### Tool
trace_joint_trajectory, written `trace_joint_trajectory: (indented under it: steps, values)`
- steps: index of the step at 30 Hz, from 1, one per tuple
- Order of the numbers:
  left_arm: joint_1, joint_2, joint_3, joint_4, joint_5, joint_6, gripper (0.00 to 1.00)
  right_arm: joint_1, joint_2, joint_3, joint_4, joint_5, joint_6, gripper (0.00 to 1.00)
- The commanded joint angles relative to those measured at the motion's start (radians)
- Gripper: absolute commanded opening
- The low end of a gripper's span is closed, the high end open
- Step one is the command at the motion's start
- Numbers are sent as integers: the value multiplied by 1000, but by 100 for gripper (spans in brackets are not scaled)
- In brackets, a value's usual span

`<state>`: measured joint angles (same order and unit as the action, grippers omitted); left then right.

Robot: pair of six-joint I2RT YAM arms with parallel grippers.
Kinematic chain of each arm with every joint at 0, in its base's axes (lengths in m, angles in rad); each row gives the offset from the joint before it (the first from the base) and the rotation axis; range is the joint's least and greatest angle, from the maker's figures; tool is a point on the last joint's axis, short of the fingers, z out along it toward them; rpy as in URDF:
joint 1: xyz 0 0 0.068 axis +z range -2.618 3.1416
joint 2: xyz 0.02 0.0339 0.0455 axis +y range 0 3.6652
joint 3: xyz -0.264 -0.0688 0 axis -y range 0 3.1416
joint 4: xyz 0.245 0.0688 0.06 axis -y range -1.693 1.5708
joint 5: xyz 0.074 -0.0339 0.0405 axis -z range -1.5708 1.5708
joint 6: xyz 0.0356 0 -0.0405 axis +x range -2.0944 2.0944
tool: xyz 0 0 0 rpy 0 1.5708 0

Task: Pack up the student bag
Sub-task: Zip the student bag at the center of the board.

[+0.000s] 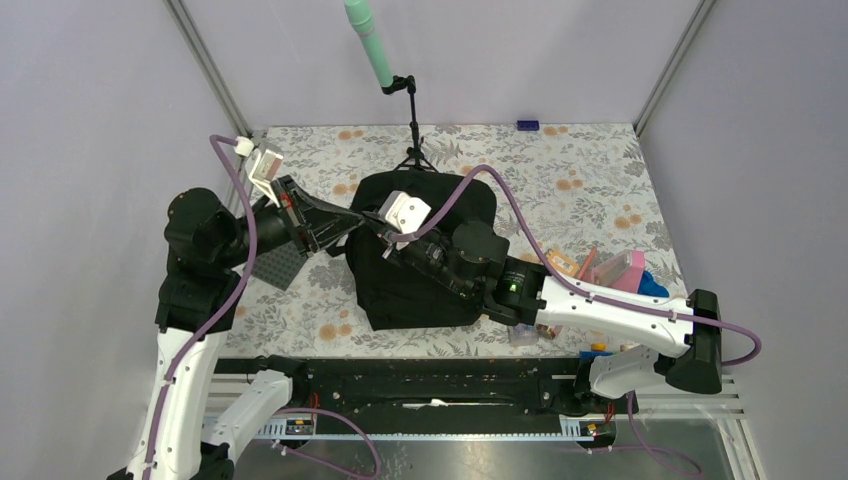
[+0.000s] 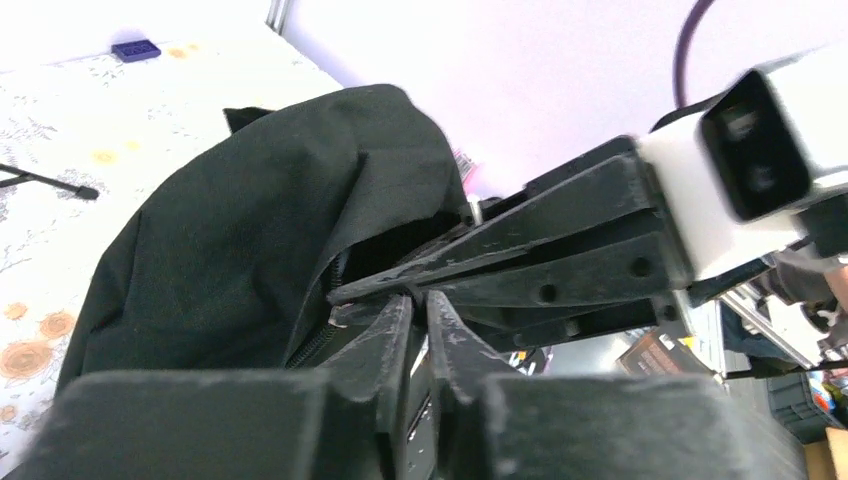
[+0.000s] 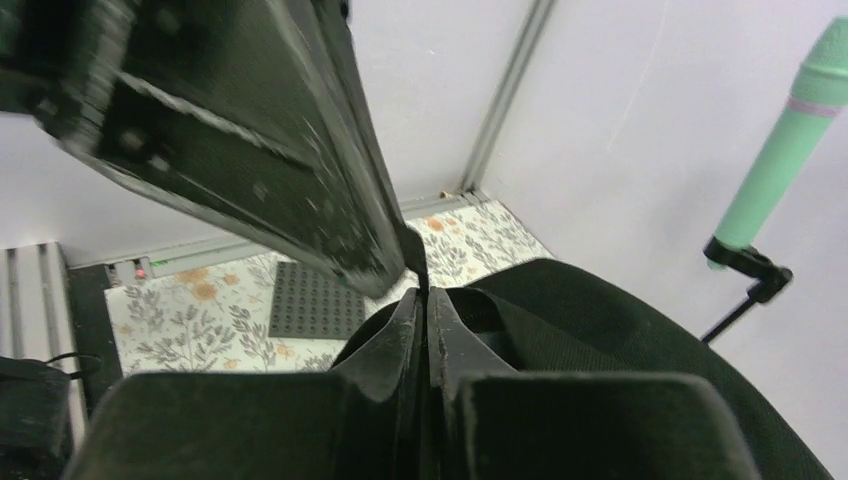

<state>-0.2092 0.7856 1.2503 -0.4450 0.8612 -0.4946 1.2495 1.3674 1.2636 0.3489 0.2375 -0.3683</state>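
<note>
Your student bag (image 1: pixel 425 290) sits mid-counter, a big slumped black fabric pack, its soft top bulging toward 12 o'clock. At its 10 o'clock corner the fabric parts along a zipper line.

Both tools meet at that corner. The left tool (image 2: pixel 418 300) is clenched, tips together right at the zipper edge. The right tool (image 3: pixel 424 298) is clenched too, crossing just over the left one. A thin dark strip rises from between its tips (fabric or a zipper pull, you cannot tell which). Whether either tool truly pinches the bag is not clear. Each wrist view is half blocked by its own fingers and by the other arm's fingers. The bag's inside stays hidden.

On the floral counter (image 1: pixel 600 180), a dark studded plate (image 1: pixel 275 268) lies at the bag's 9 o'clock, partly under the left arm. A heap of pink, orange and blue items (image 1: pixel 612 270) lies at 3 o'clock, with the right arm stretched across in front of it. A green microphone (image 1: pixel 368 42) on a black stand (image 1: pixel 413 130) rises at 12 o'clock, just behind the bag. A small blue block (image 1: pixel 527 125) rests at the counter's far edge, near 1 o'clock.
</note>
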Motion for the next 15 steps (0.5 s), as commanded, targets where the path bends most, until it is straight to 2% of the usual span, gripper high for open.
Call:
trace_joint_trajectory:
  steps: [1,3,5,8,12,15]
  values:
    - [-1,-72,27,231,-6,20,30,-7,-6,-12,60,139,26,0]
    - [-1,-105,-9,223,-42,84,68,-6,-11,-18,71,174,45,0]
    - [-1,-147,-52,197,-137,151,89,-7,-10,-14,71,204,62,0]
    - [-1,-229,-136,168,-289,205,98,-7,-11,-4,62,237,94,0]
    - [-1,-313,-259,153,-415,208,99,-7,-15,6,50,259,131,0]
    - [-1,-322,-320,131,-446,199,99,-7,-18,16,34,252,149,0]
